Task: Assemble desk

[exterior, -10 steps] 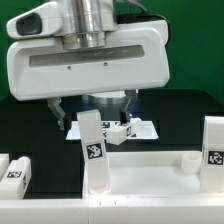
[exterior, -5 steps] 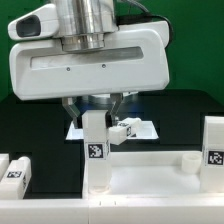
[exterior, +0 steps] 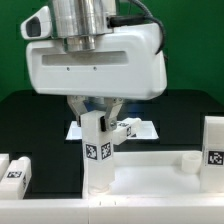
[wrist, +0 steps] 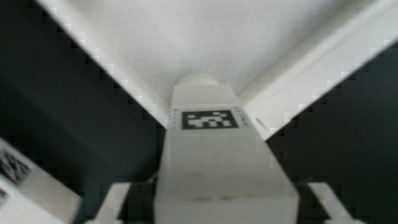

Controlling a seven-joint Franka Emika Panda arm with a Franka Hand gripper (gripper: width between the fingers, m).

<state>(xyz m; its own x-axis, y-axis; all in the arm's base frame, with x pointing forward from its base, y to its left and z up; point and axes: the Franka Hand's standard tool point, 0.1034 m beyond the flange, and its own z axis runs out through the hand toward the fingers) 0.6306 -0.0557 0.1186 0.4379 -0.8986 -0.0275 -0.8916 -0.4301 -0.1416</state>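
Note:
A white desk leg stands upright at a corner of the white rimmed tabletop, showing two tags on its faces. My gripper is directly above it, with a finger down each side of the leg's top, shut on it. In the wrist view the leg fills the middle with one tag facing the camera. A finger shows at each side of it near the edge, and the tabletop rim runs beyond. The fingertips are hidden by the leg.
A second leg stands at the exterior view's right, and another lies at the left. A small white part lies by the marker board behind. A round socket rises from the tabletop rim.
My hand's fingers have closed in on the leg. The leg has turned and now shows two tagged faces instead of one.

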